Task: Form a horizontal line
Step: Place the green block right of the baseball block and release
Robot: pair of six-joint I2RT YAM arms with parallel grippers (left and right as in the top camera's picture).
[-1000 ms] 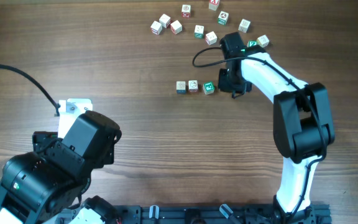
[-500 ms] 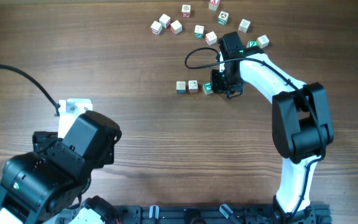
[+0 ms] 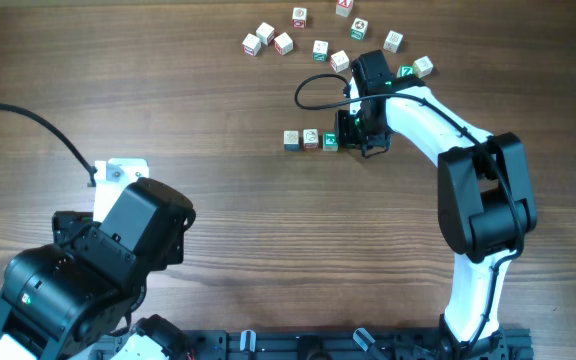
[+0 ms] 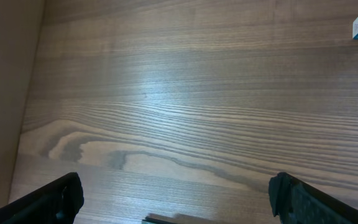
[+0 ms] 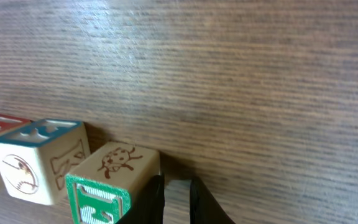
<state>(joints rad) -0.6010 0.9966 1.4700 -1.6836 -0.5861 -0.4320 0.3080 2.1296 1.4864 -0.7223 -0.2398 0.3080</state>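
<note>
Leftward is where the right gripper (image 3: pixel 352 137) has travelled over the last second. In the overhead view it has closed on the short row near frame centre, and the small pale wooden cube with the green face (image 3: pixel 330 141) has gone with it, squaring up beside its neighbour. That accounts for the clenched fingers: pressed nearly together and holding nothing, they serve as a blunt pusher rather than a clamp (my reading, since a nudge along the wood suits tidying a row better than a lift).

The horizontal line (image 3: pixel 311 140) lies just right of centre on the dark wooden tabletop (image 3: pixel 218 110). It has the blue-printed pale wooden cube (image 3: pixel 291 140) at its left, the red-printed pale wooden cube (image 3: pixel 311 139) in the middle and the green-faced one at the right end, with small gaps between them. Well apart, along the upper edge, sit the loose scattered cubes (image 3: pixel 320 47).

From the right wrist the fingertips stand just beside the green-faced cube's flank; whether they touch I cannot tell. The white right arm (image 3: pixel 438 110) reaches up from the lower right, elbow bent, wrist turned down and left. The left gripper (image 4: pixel 176 202) — jaws spread wide, empty — hangs over bare wood, its arm folded at the lower left.
</note>
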